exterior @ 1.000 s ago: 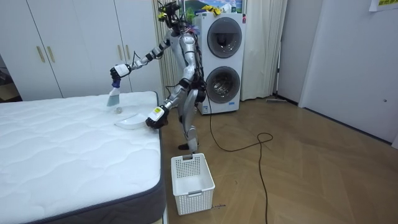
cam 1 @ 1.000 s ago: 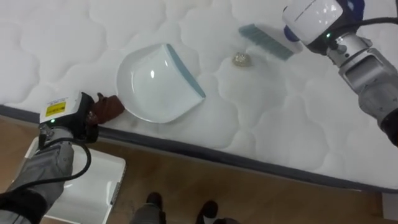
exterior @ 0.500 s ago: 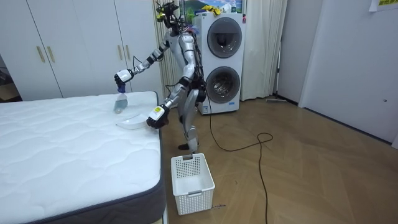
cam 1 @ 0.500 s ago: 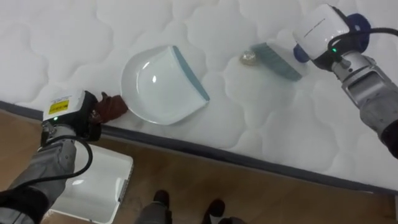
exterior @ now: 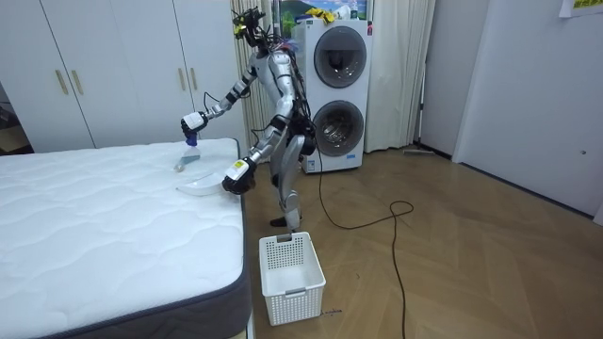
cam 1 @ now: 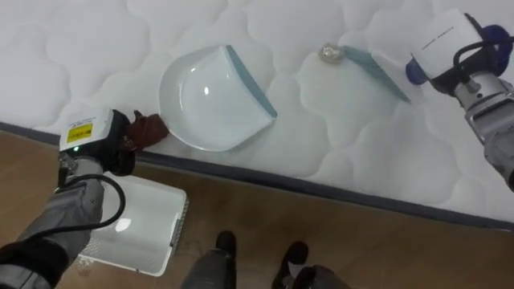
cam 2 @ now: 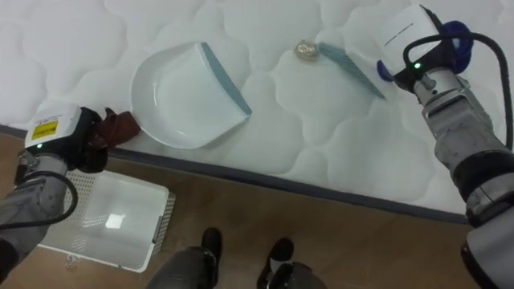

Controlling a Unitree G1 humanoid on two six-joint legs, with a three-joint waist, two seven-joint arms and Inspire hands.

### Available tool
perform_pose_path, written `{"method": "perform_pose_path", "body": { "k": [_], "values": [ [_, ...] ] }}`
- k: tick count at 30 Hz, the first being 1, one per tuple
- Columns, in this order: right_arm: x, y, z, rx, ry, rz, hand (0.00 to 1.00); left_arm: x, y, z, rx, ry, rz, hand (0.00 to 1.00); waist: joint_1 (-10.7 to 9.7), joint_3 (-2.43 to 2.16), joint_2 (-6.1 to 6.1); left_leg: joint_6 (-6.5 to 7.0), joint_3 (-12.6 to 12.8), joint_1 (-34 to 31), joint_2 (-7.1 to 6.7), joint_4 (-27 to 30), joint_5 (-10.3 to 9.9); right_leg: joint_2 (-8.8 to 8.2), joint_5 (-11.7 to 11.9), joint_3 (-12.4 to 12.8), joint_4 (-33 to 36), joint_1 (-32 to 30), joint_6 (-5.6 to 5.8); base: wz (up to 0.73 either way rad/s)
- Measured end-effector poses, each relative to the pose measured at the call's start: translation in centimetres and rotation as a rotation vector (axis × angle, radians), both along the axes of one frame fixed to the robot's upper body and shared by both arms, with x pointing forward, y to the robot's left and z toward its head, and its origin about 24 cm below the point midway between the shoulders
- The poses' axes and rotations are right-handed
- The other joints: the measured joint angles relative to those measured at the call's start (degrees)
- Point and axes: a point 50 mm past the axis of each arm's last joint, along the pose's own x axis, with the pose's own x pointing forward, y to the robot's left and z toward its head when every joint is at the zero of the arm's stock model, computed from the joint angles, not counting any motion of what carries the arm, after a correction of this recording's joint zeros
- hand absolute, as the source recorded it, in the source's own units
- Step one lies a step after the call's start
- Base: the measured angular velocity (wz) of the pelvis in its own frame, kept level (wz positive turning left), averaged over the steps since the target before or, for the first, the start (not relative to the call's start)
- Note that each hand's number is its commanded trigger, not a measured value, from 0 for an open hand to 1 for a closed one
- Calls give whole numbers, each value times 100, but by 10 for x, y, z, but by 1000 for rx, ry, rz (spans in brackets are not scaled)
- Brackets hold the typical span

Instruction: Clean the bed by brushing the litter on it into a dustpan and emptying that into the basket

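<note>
A white dustpan [cam 1: 210, 100] with a teal lip lies flat on the white mattress [cam 1: 321, 152], close to its near edge. My left hand [cam 1: 132, 136] is shut on its dark handle at the bed's edge. A small crumpled scrap [cam 1: 329, 54] lies on the mattress to the right of the pan, well apart from the lip. My right hand [cam 1: 450, 48] is shut on a blue-handled brush [cam 1: 373, 64], whose teal bristles rest on the mattress and touch the scrap from the right. In the room view I stand at the bed's corner, right arm [exterior: 193, 122] stretched over it.
A white slatted laundry basket [cam 1: 132, 233] stands on the wooden floor below the bed's edge, by my left arm. Stacked washing machines [exterior: 337, 85] are behind me and white wardrobes [exterior: 113, 66] beyond the bed. A dark bed rim [cam 1: 321, 189] runs along the mattress edge.
My right hand came down and nearer to me, bringing the brush from beyond the scrap to right beside it. The dustpan and left hand have stayed put; the head camera shifted slightly.
</note>
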Motion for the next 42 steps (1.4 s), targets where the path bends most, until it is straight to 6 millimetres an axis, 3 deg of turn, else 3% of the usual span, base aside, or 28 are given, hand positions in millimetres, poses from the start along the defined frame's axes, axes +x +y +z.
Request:
{"method": "perform_pose_path", "body": {
  "k": [9, 17, 22, 27, 34, 42],
  "values": [
    [-1, -4, 4, 53, -37, -16, 100, 6, -6, 4, -9, -18, -7, 100, -9, 2, 1, 46, -2, -205, -52, 154, 10, -98, -2, 10, 187, -210, -1, 0],
    [-2, -8, 1, 133, -58, -47, 100, 8, -10, 4, -16, -20, 2, 100, -8, 10, 13, 60, -6, -234, -61, 162, 21, -87, -2, 55, 179, -235, -1, 0],
    [-3, -10, 2, 194, -89, -59, 100, 12, -15, 6, -24, -30, 5, 100, -25, 51, 79, 60, 0, -234, -57, 164, 20, -84, -2, 65, 192, -245, -2, 0],
    [-3, -10, 3, 208, -104, -61, 100, 12, -16, 5, -17, -26, 13, 100, -33, 41, 128, 58, 11, -235, -60, 161, 22, -86, -1, 95, 225, -275, -2, -1],
    [1, 3, -1, 224, -116, -52, 100, 9, -17, 1, -13, -18, 36, 100, 0, 38, 125, 52, 128, -136, -31, 138, 27, -13, 6, 310, 220, -268, 0, -6],
    [4, 21, -7, 249, -117, -6, 100, 5, -15, -5, 5, -1, 53, 100, 9, 37, 122, -22, 185, 51, -24, 40, 77, 53, 16, 376, 181, -160, -58, -5]
  ]
}}
